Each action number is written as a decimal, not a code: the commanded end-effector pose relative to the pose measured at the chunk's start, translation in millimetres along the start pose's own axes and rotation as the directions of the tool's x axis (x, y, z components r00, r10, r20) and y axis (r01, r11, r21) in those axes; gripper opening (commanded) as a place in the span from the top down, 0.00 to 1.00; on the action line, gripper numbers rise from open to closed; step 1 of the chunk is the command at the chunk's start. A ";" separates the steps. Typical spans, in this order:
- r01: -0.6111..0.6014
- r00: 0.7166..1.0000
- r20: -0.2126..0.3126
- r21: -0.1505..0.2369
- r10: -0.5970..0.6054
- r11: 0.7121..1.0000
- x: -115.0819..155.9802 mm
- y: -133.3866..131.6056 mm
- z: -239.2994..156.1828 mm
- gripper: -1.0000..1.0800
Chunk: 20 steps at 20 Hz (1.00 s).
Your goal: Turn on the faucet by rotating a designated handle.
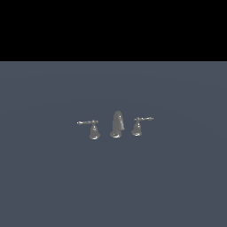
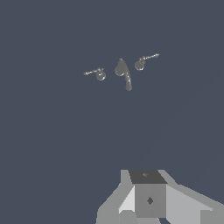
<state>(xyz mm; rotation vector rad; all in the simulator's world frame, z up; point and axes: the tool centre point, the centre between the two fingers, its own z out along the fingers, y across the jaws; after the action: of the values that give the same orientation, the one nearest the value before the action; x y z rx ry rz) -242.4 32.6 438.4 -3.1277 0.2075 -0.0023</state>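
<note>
- While the faucet (image 1: 116, 125) sits near the middle of the flat grey floor (image 1: 44, 186), bare surface stretches around it on every side
- It has 3 separate pieces: a spout (image 1: 117, 123) in the centre and a lever piece on each side, with gaps between them
- The designated handle (image 1: 90, 127) stands at the exterior view's left; its thin lever points outward, away from the spout
- The twin handle (image 1: 140, 124) stands at the exterior view's right
- In the wrist view the gripper (image 2: 148, 197) shows only partly, well apart from the faucet (image 2: 122, 70)
- Its fingers show at the bottom of that view, but I cannot tell whether they are released or clenched
</note>
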 end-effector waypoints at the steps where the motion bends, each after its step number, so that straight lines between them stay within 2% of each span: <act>1: -0.051 0.999 0.000 0.000 0.051 0.999 4.1 -9.4 14.1 1.00; 10: -0.246 0.969 0.000 0.000 0.246 0.969 25.7 -44.5 68.5 1.00; 20: -0.449 0.894 0.001 0.002 0.449 0.894 57.9 -78.3 128.6 1.00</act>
<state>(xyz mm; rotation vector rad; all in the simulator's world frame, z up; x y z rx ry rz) -180.2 99.2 319.6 -3.0095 0.8722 0.0016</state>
